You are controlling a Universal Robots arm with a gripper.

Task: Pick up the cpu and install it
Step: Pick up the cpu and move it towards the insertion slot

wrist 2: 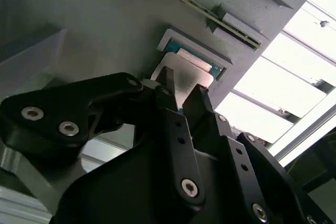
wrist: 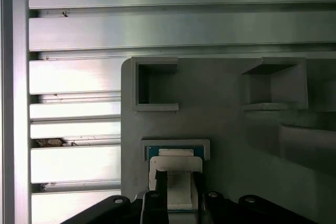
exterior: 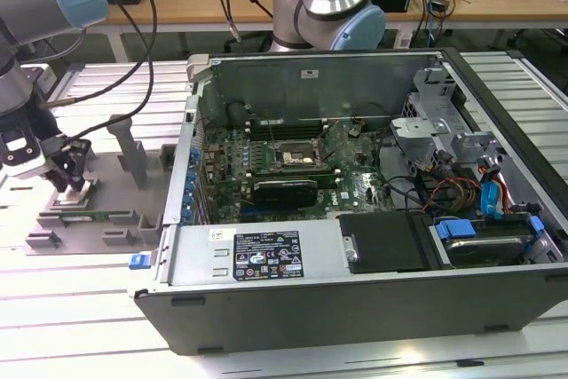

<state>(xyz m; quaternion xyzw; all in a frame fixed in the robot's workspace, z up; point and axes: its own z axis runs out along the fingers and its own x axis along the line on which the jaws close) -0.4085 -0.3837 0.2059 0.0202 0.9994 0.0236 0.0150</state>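
Black jaws stand low over the cpu [wrist 2: 184, 77], a little open, with a narrow gap between the two fingertips [wrist 2: 168, 80]; they hold nothing. In both wrist views the cpu [wrist: 176, 177] lies flat in a shallow square pocket of the grey fixture [wrist: 226, 129], its silver top showing between the fingertips. In the exterior view this fixture sits on the ribbed metal surface [exterior: 80, 308], beside the open computer case [exterior: 266, 259], at the exterior view's left of it.

Exterior view overlooks all; both wrist views hug the fixture [wrist 2: 105, 14] [wrist: 236, 145].
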